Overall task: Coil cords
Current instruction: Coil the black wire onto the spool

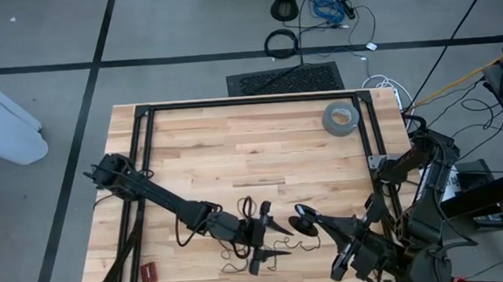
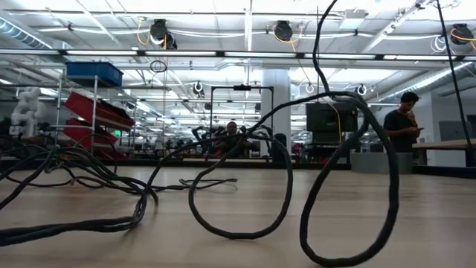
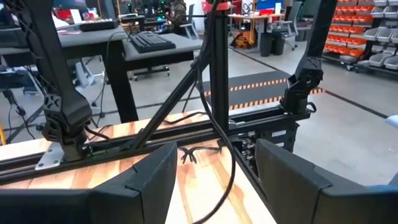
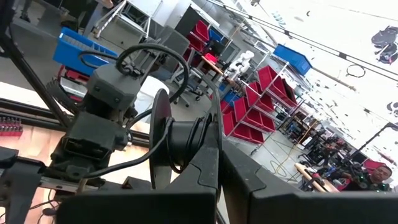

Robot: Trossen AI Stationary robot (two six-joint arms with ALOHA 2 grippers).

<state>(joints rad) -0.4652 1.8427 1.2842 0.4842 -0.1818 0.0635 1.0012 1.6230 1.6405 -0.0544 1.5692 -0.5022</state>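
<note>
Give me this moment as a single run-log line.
left gripper: open, over cord at near table edge | right gripper: shut on black spool | cord: loose loops on table

The table [image 1: 235,151] is pale butcher-block wood, strips glued side by side, with a smooth, faintly satin face; around it runs a frame [image 1: 249,101] of matt black metal bars, with a bare silvery metal bracket [image 3: 48,158] partway along one side. The cords [image 2: 238,216] look rubbery — thin black sheathing with a dull, slightly grainy skin. The left gripper's [image 3: 214,180] fingers are black plastic, smooth and dimly glossy; the right gripper [image 4: 214,180] seems the same hard dark plastic. A grey tape roll [image 1: 341,117] has a soft cloth-like sheen; the mat [image 1: 285,79] beyond the table is dark and rough — ribbed rubber, perhaps.
</note>
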